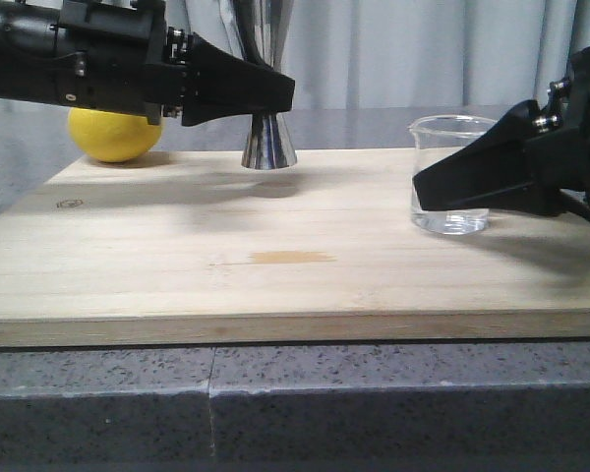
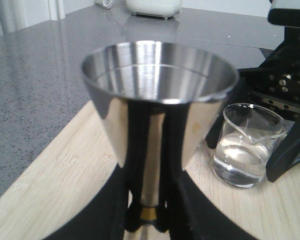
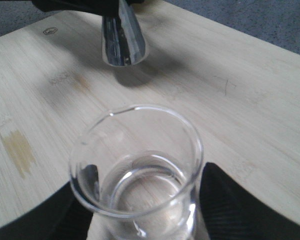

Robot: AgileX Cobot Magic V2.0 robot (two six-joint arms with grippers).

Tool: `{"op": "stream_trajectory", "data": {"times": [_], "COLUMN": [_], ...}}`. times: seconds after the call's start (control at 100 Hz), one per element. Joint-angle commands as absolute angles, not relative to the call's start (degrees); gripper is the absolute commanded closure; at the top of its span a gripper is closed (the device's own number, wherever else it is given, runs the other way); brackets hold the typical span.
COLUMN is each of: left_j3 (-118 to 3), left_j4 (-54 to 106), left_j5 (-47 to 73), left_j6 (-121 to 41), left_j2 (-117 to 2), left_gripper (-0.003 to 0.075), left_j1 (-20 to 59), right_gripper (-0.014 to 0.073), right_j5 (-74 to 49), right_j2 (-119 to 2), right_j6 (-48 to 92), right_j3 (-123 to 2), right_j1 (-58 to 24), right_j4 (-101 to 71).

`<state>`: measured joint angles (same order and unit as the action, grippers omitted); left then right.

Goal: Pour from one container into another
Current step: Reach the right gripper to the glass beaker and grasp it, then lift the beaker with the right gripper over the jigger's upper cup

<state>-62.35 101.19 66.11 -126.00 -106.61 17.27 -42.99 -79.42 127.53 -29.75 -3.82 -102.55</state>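
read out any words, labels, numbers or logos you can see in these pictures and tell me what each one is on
No text can be read.
A small stamped mark sits on the wooden board near its far left corner, too small and blurred to read.
The beaker and the jigger show no markings.

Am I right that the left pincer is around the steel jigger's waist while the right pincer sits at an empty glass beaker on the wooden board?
Not quite: the glass beaker is not empty. The right wrist view shows shallow clear liquid in its bottom. The rest holds: the left pincer is at the steel jigger's waist, and the right pincer sits at the beaker on the wooden board.
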Motion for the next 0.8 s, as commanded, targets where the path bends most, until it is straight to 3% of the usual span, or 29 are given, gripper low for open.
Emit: {"op": "stream_trajectory", "data": {"times": [0.0,0.39,0.79], "left_j3": [-64.0,-64.0,-64.0], "left_j4": [105.9,105.9,105.9], "left_j5": [73.5,73.5,73.5], "left_j6": [-125.5,-125.5,-125.3], "left_j2": [-103.4,-103.4,-103.4], "left_gripper": [0.0739,0.0739,0.0739], "left_j1": [17.8,17.8,17.8], "right_gripper": [0.0263,0.039,0.0389], "right_j5": [-46.5,-47.6,-52.3], "right_j2": [-78.3,-78.3,-78.3], "right_j6": [128.2,128.2,128.2], "right_j3": [-31.3,-31.3,-31.4], "right_j1": [-3.6,-3.6,-3.6], "right_j4": [-104.7,-104.7,-104.7]}}
